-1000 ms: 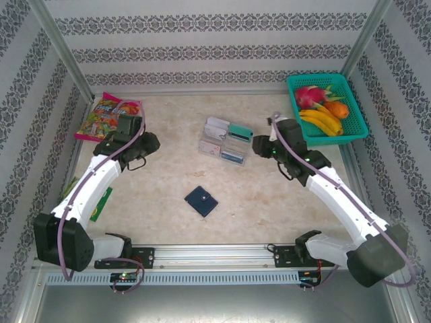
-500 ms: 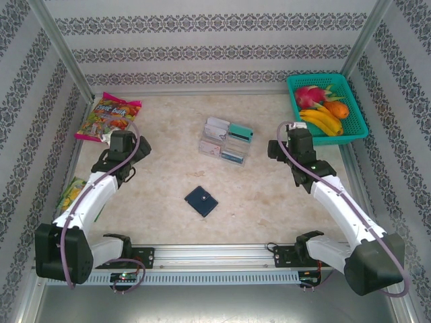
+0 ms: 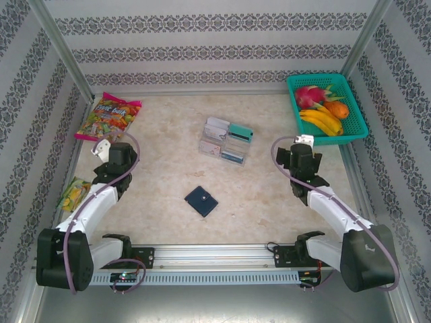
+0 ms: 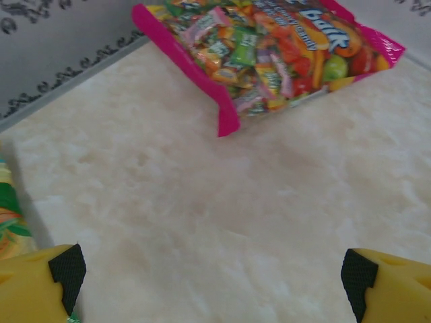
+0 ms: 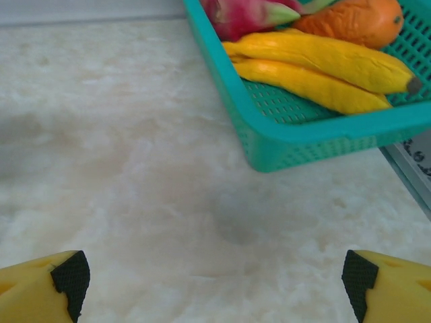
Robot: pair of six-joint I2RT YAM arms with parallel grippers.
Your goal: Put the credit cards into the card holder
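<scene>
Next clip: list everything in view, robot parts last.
card holder: one, dark navy, closed, mid-table
credit cards: count unclear, white, teal, blue, in clear tray
clear tray: one, beyond card holder
candy bag: one, pink, far left
snack packet: one, yellow-green, left edge
basket: one, teal, far right
bananas: two, yellow, in basket
dragon fruit: one, pink, in basket
orange fruit: one, in basket
left gripper: open, empty, by candy bag
right gripper: open, empty, by basket

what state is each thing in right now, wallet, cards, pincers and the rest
card holder: folded shut, flat on the table
credit cards: in the clear tray, none in the card holder
left pincer: open, empty
right pincer: open, empty
candy bag: lying flat, untouched
teal basket: holds bananas, a dragon fruit, an orange fruit
</scene>
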